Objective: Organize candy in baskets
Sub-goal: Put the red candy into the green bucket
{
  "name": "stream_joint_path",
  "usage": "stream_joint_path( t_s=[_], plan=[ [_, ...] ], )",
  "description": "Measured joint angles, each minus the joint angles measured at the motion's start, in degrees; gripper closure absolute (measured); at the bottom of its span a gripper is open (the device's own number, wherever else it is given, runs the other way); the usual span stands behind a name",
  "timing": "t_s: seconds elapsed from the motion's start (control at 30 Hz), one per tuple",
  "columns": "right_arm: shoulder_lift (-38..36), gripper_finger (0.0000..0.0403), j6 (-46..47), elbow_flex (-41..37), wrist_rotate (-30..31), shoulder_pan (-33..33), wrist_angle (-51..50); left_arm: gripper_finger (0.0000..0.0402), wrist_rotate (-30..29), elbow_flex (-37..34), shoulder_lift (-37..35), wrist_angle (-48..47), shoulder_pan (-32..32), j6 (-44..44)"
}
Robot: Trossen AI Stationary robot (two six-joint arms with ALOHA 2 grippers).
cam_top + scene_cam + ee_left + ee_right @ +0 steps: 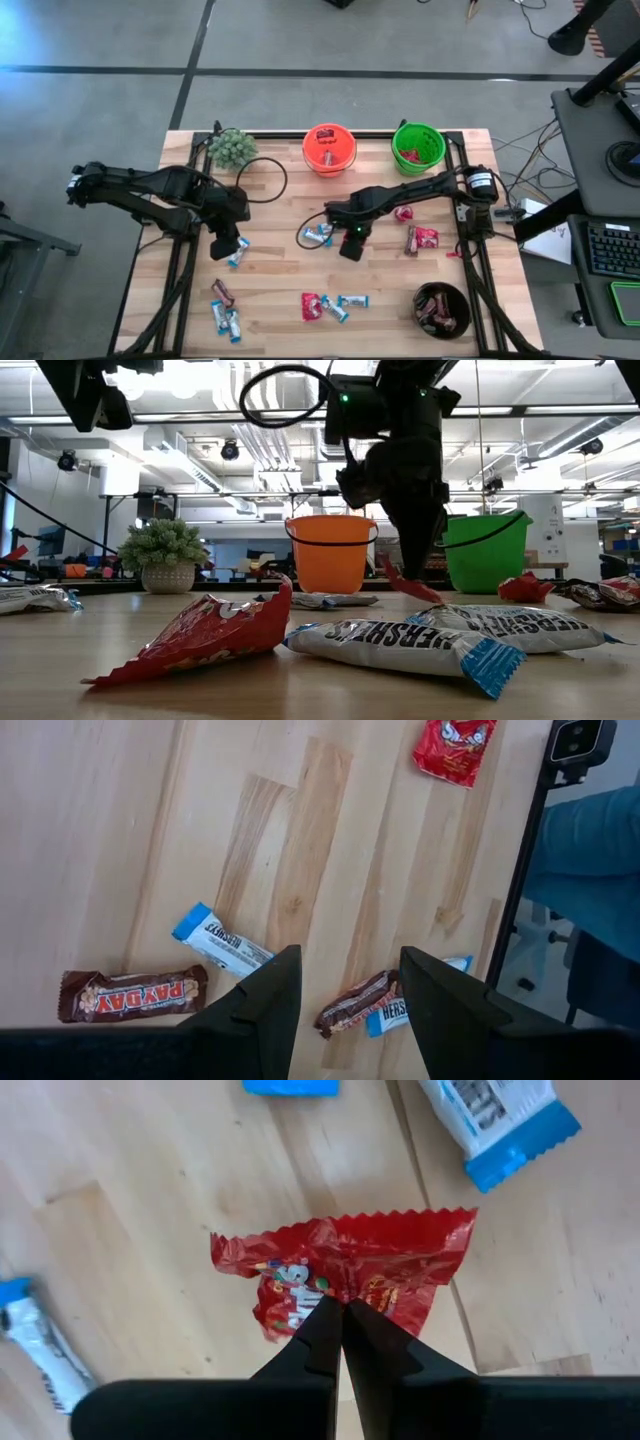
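Wrapped candies lie scattered on the wooden table (270, 280). My right gripper (343, 1305) hovers mid-table (352, 243), shut on a red candy packet (340, 1265). My left gripper (345, 985) is open and hovers over the left part of the table (226, 246), above a brown bar and a blue-and-white bar (372, 1005); it touches nothing. The orange pail (329, 148) and green pail (418, 147) stand at the far edge, the orange one with a dark brown bar and a pale bar inside, the green one with red candy. The black bowl (441, 308) at the near right holds dark brown bars. My right gripper pinches the red packet between its two fingertips (322, 1320), at the packet's middle near one long edge (345, 1288). The fingers come from above, pointing down. The packet hangs crumpled below them (410, 585); I cannot tell if its lower end touches the table.
A fuzzy green plant (232, 147) stands at the far left corner. Blue-and-white bars (318, 235) lie beside my right gripper, red packets (424, 238) to its right. More candies lie near the front edge (330, 305) and near left (226, 318).
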Motion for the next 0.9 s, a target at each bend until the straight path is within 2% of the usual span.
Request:
stream_joint_path(
  t_s=[0.33, 0.63, 0.73, 0.9],
  plan=[
    [0.0, 0.0394, 0.1, 0.7, 0.2, 0.1, -0.3, 0.0248, 0.0, 0.0, 0.0, 0.0, 0.0, 1.0],
    [0.1, 0.039, -0.4, -0.1, 4.3, -0.1, 2.6, 0.0248, 0.0, 0.0, 0.0, 0.0, 0.0, 1.0],
    [0.1, 0.0377, -0.6, -0.1, 3.6, -0.1, 2.7, 0.0248, 0.2, 0.0, 0.0, 0.0, 0.0, 1.0],
    [0.0, 0.0332, -4.3, 0.4, 0.7, -0.1, 3.2, 0.0248, 0.5, 0.0, 0.0, 0.0, 0.0, 1.6]
  ],
)
